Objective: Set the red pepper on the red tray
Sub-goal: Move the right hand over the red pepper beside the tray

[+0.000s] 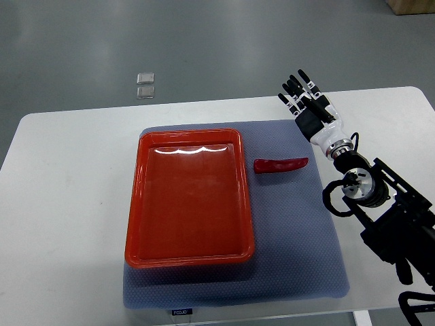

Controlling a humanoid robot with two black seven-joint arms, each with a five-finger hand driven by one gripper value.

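Note:
A red pepper (pixel 281 164) lies flat on the blue-grey mat (pixel 299 231), just right of the red tray (pixel 143 204). The tray is a shallow rectangle with nothing in it. My right hand (pixel 304 93) hovers above the table's far right part, up and to the right of the pepper and clear of it. Its black fingers (pixel 293 87) are stretched out straight, holding nothing. The right arm (pixel 380 210) runs down to the lower right corner. No left arm shows.
The white table (pixel 61 204) carries the mat, which lies under the tray and pepper. Two small clear squares (pixel 145 84) lie on the grey floor beyond the table's far edge. A brown box corner (pixel 411 5) shows at top right.

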